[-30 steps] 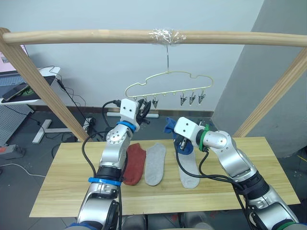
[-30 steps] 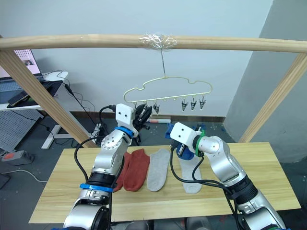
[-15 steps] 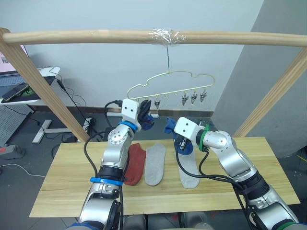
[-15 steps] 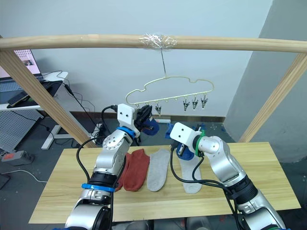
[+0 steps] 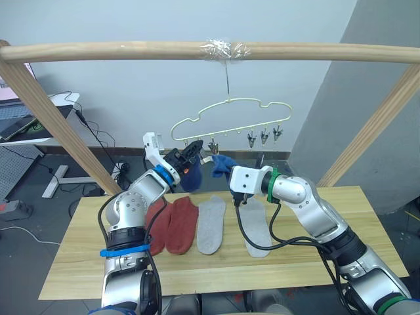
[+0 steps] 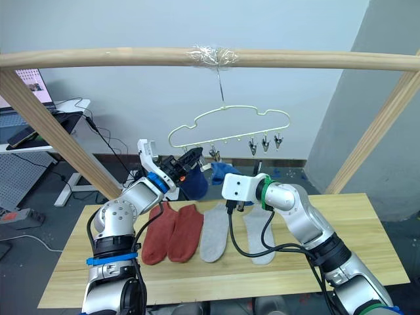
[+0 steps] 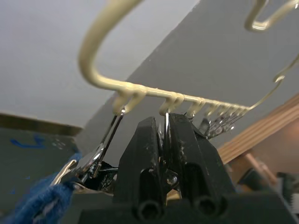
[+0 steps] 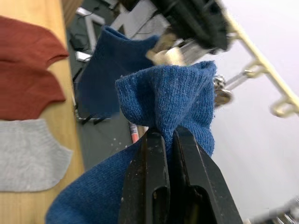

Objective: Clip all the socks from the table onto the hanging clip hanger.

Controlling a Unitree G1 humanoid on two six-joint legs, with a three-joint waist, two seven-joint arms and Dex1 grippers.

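The pale clip hanger (image 5: pixel 230 108) hangs by its hook from the wooden pole. One blue sock (image 5: pixel 191 177) dangles from its leftmost clip (image 7: pixel 100 154). My left gripper (image 7: pixel 163 122) is shut on the second clip (image 5: pixel 212 146), squeezing its handles. Just right of it, my right gripper (image 8: pixel 166 133) is shut on a bunched second blue sock (image 5: pixel 222 163) and holds it up close under that clip. On the table (image 5: pixel 341 216) lie two rust-red socks (image 5: pixel 170 225) and two grey socks (image 5: pixel 211 223), flat and side by side.
The round wooden pole frame (image 5: pixel 131 51) spans overhead, with slanted legs at both sides. Three free clips (image 5: pixel 264 136) hang toward the hanger's right end. A desk with a laptop (image 5: pixel 26 121) and cables stands behind at the left.
My left arm swung its elbow out to the left, uncovering the second red sock, and its gripper now holds the second clip. The right gripper carried its blue sock up and left toward that clip.
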